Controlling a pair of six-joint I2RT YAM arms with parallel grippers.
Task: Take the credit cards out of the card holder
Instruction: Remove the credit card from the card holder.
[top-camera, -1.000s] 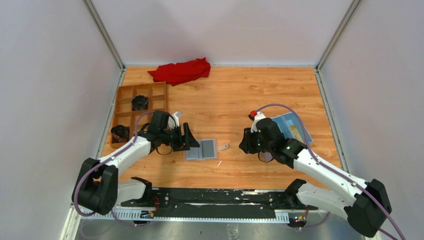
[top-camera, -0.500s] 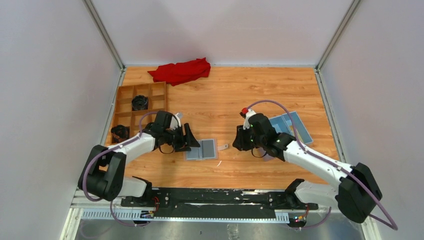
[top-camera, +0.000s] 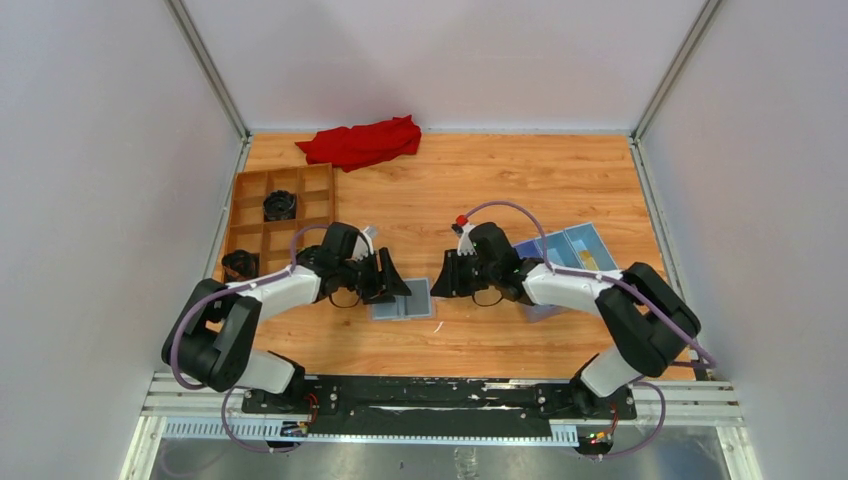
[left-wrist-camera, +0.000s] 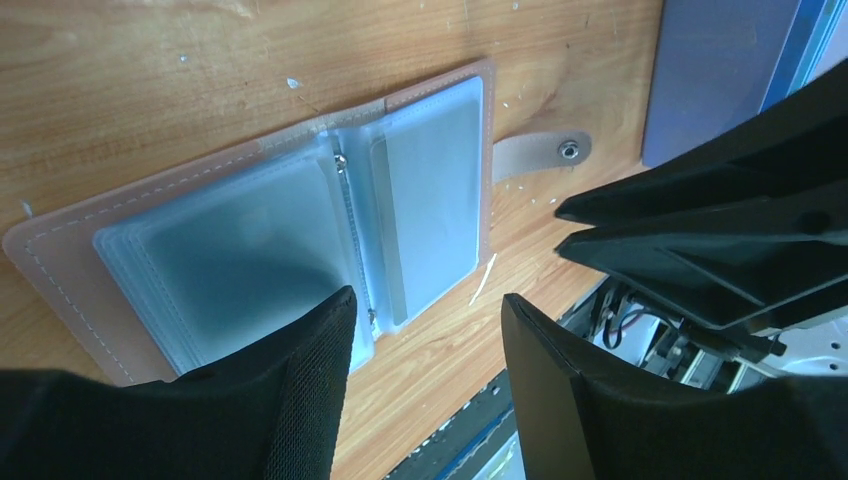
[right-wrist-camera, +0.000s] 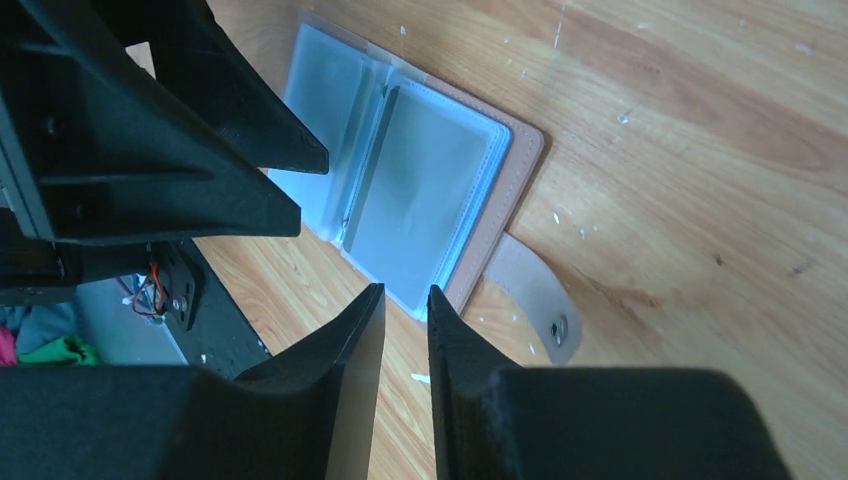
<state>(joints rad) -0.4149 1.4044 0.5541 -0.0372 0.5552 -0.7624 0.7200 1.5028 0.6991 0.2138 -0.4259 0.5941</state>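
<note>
Card holder (top-camera: 403, 298): open and flat on the table, between the two sets of jaws; tan-pink cover down, clear sleeves up.
Left gripper (left-wrist-camera: 425, 320): jaws spread, nothing between them; poised over the holder's near edge. Contact with the sleeves cannot be told.
Sleeve stack (left-wrist-camera: 230, 260): several clear pockets fanned out just ahead of the left gripper's left-hand finger. Judged soft, floppy and slick, likely to lift or slide with the card rather than stay down.
Credit cards (left-wrist-camera: 425, 195): pale grey rectangles showing through the pockets, ahead of the left jaws. Count not readable. Judged light, thin, stiff and smooth; little for the pads to bite on except an edge.
Pocket mouths: not resolved in either wrist view.
Strap (right-wrist-camera: 535, 300): snap tab flat on the table, just beside the right fingertips, on the holder's outer side.
Right gripper (right-wrist-camera: 405, 292): jaws nearly together with a narrow empty gap, tips just off the holder's near corner.
Hold point, judged: pin the cover or the spine with one set of jaws; pinch an exposed card edge with the other and draw along the pocket.
Caution: whole holder light enough to drag if left unpinned.
</note>
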